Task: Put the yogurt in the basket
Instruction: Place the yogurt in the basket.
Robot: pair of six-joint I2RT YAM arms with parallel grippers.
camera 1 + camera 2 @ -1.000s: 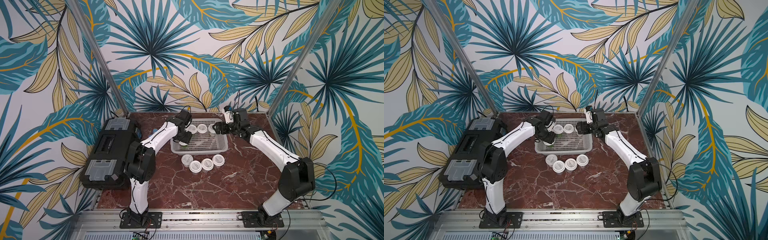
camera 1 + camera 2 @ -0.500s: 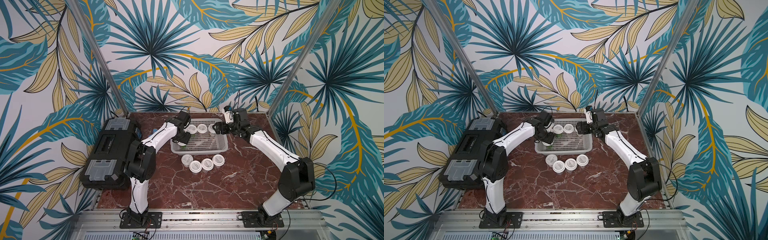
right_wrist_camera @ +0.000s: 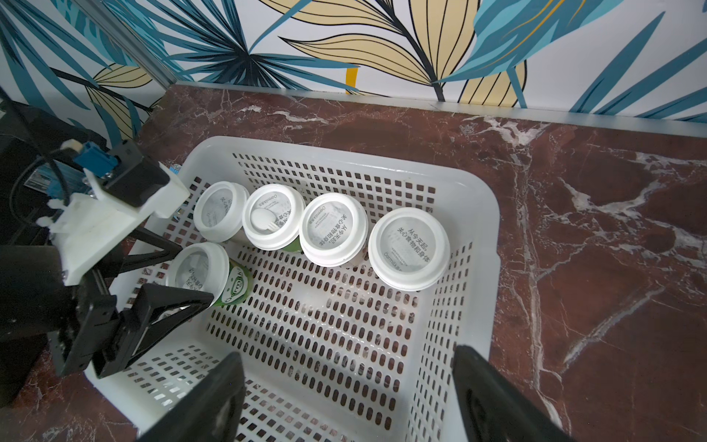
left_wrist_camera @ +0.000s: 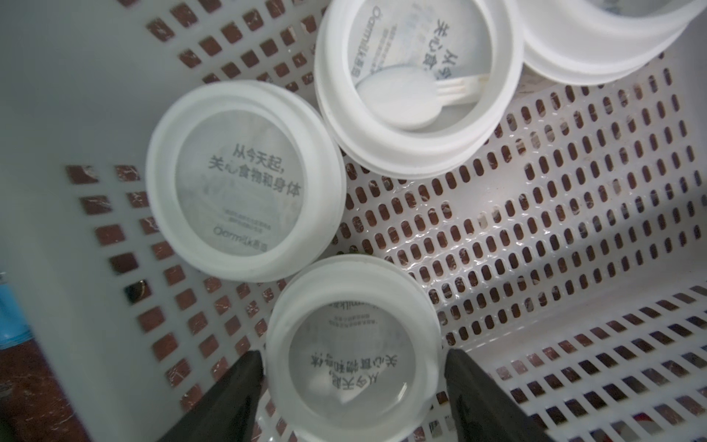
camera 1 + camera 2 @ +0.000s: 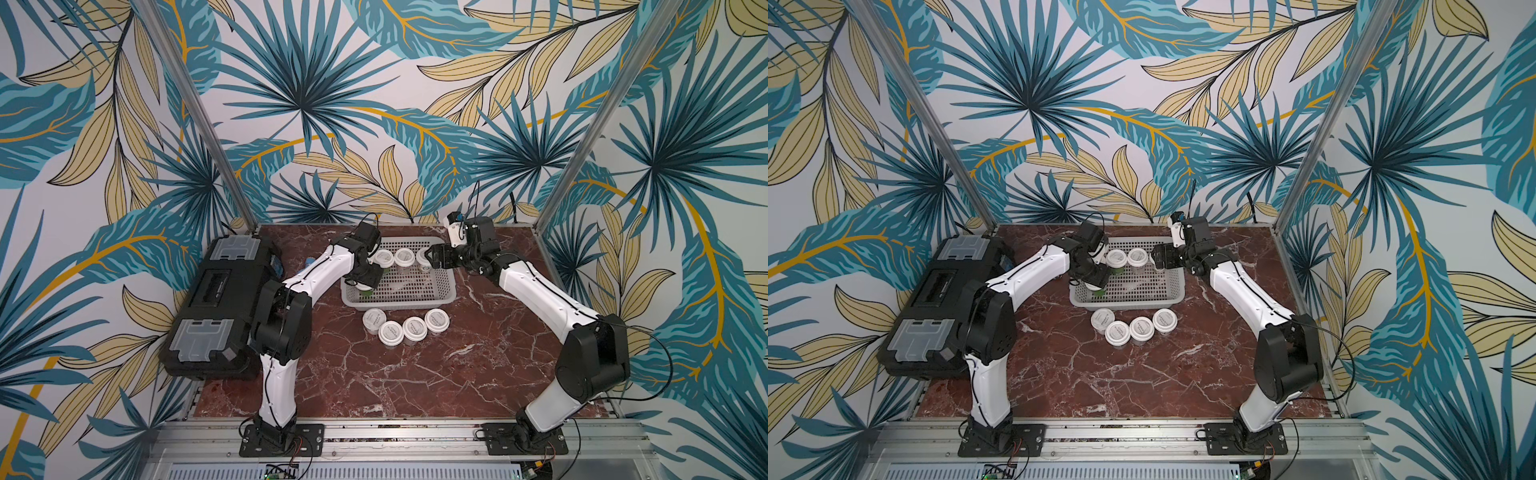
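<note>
Marble table, yogurt hugging far wall of basket

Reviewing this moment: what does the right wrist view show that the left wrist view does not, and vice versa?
Only the right wrist view: the left tool seen from outside, the right tool open and empty over the basket, a fourth cup ending the row, the flanked cup's green side, the marble table. Only the left wrist view: that cup's lid face-on, with the left tool's fingers beside its rim. Both: the flanked cup, the spoon-topped lid, the basket's perforated floor. Neither settles whether the fingers touch the cup.
</note>
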